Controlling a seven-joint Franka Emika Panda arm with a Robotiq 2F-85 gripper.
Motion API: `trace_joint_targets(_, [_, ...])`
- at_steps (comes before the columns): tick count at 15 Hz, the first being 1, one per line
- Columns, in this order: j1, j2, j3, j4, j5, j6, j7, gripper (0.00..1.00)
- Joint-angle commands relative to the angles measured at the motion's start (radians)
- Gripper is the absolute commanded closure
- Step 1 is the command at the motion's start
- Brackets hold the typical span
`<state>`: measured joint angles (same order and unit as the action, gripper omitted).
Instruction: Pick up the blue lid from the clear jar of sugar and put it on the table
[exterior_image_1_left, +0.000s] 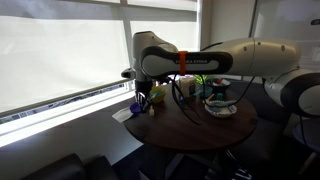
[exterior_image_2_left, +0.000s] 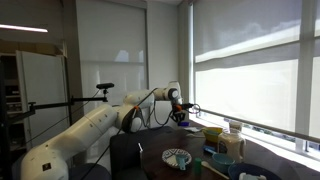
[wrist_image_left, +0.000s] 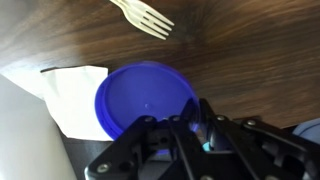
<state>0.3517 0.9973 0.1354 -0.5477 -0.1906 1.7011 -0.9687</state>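
In the wrist view the blue lid (wrist_image_left: 145, 100) is a round flat cap in the middle of the picture, over the dark brown table (wrist_image_left: 250, 50). My gripper (wrist_image_left: 200, 125) is nearly shut over the lid's right edge, just starting to open. In an exterior view the gripper (exterior_image_1_left: 142, 95) hangs over the table's (exterior_image_1_left: 200, 130) near-left rim, with a bit of blue under it. The clear jar of sugar (exterior_image_2_left: 233, 146) stands upright, uncapped, among the bowls, well away from the gripper (exterior_image_2_left: 181, 114).
A white plastic fork (wrist_image_left: 140, 17) lies on the wood beyond the lid. A white paper (wrist_image_left: 75, 90) lies under the lid's left side. A yellow-green bowl (exterior_image_2_left: 212, 133) and a blue-and-white bowl (exterior_image_2_left: 178, 157) stand near the jar. A window runs along behind the table.
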Motion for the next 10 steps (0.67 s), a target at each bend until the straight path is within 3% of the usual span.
trace_joint_targets(1, [-0.015, 0.032, 0.041, 0.047, 0.050, 0.029, -0.037, 0.59])
trace_joint_targets(9, [-0.017, 0.007, 0.033, 0.017, 0.042, 0.067, -0.029, 0.04])
trace_joint_targets(10, [-0.019, 0.005, 0.032, 0.021, 0.042, 0.071, -0.029, 0.22])
